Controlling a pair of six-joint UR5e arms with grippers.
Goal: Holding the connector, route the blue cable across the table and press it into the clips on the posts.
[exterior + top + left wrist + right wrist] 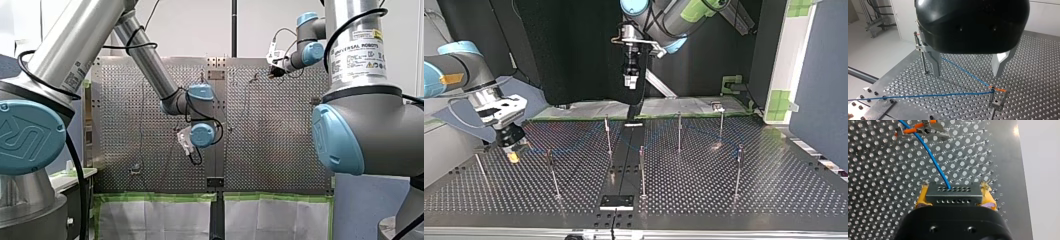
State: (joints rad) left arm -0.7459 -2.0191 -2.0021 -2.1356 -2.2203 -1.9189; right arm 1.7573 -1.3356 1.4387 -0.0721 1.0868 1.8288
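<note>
Yellow-padded right pincer (954,193) clamped on black connector (953,198) above perforated desk (880,182). Blue cable (934,162) leaves connector's front, runs ahead to orange-tipped clip (931,130). Left pincer (966,74) hovers with 2 fingers (935,62) apart; cable passes below, between them, to post (992,115).

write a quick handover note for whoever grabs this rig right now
Left gripper: fingers open, empty, above the perforated metal table.
Right gripper: shut on the dark rectangular connector, low at the top view's left.
Thin blue cable: leaves the connector, passes an orange-marked metal clip close ahead, and bends at a second clip ahead of the left gripper.
Done: cable sits in those clips.
Left: the other slim metal posts; which are bare, I cannot tell.
</note>
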